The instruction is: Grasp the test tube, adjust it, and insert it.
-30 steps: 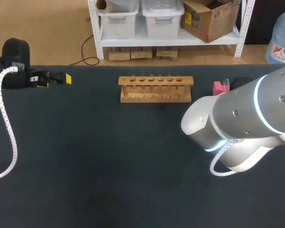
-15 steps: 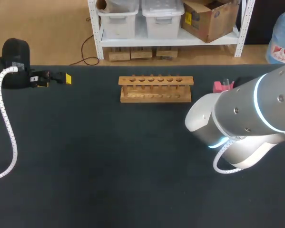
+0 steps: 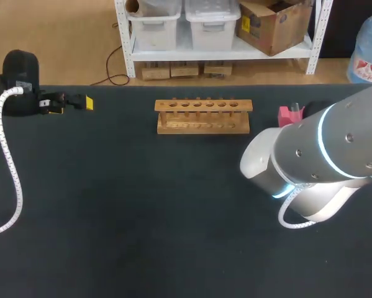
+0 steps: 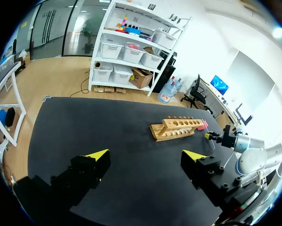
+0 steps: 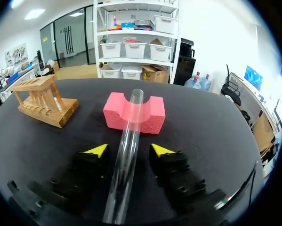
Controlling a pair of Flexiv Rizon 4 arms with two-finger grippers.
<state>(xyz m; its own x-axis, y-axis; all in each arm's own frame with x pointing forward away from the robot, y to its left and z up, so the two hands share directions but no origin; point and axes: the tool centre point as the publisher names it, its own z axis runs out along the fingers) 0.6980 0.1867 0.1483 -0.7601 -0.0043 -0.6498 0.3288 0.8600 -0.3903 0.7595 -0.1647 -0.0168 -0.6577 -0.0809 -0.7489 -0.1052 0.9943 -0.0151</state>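
Note:
A clear test tube (image 5: 126,146) lies on the black table with its open end resting in the groove of a pink foam block (image 5: 148,115). My right gripper (image 5: 129,150) straddles the tube; its yellow-tipped fingers (image 5: 96,149) stand a little off each side without touching it, but they are closing. In the head view my right arm (image 3: 316,161) hides that gripper and most of the tube; only the pink block (image 3: 289,114) and the tube's end show. The wooden tube rack (image 3: 203,116) stands empty at the back middle. My left gripper (image 4: 145,155) is open and empty, at the table's far left (image 3: 74,102).
A white ribbed cable (image 3: 12,174) loops from my left arm over the table's left edge. The rack (image 5: 42,99) stands well off to one side of the pink block. Bare black table (image 3: 142,211) stretches between the arms.
My right arm has shifted slightly at the right side of the table. The rack, the pink block and my left arm have stayed put.

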